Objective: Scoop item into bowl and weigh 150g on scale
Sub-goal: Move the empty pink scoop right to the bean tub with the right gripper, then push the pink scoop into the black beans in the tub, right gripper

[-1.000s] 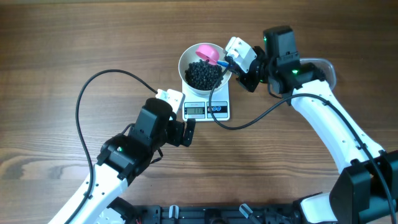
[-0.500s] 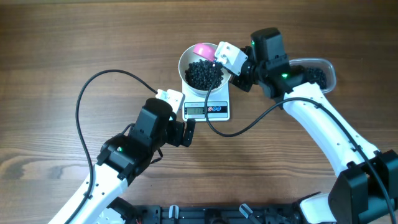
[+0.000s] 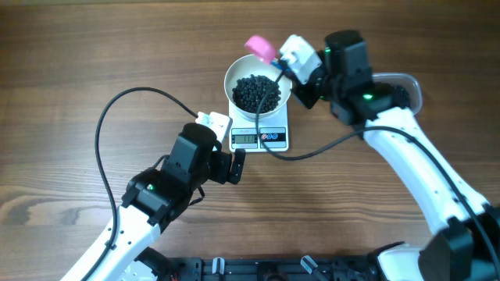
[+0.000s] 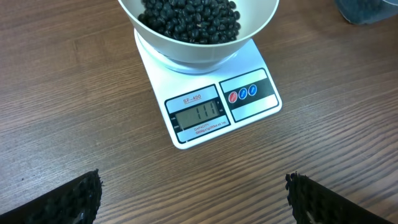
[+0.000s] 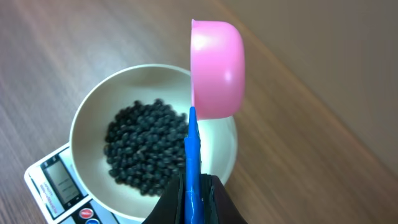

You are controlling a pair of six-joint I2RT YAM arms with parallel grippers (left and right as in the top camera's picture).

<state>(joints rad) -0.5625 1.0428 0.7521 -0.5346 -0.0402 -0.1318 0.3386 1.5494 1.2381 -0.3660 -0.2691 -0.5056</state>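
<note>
The right claw (image 5: 193, 186) clamps the blue handle (image 5: 191, 146) of a pink scoop (image 5: 214, 68), turned on edge above the bowl's (image 3: 229, 78) far rim. Black beans (image 3: 256, 92) lie heaped in the bowl, atop the scale (image 3: 275, 123) on the wooden counter (image 3: 78, 47). The left claw (image 4: 193, 186) gapes wide before the scale.

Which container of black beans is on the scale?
The round white bowl, atop the scale. The clear tub rests on the table instead.

bowl (image 4: 186, 55): top cut by left-wrist frame edge | tub (image 3: 412, 92): mostly behind right arm (image 3: 400, 144) | scale (image 3: 273, 139): overhead digits too small to read | left tool (image 4: 196, 208): fingers (image 4: 68, 199) cropped at bottom edge
</note>
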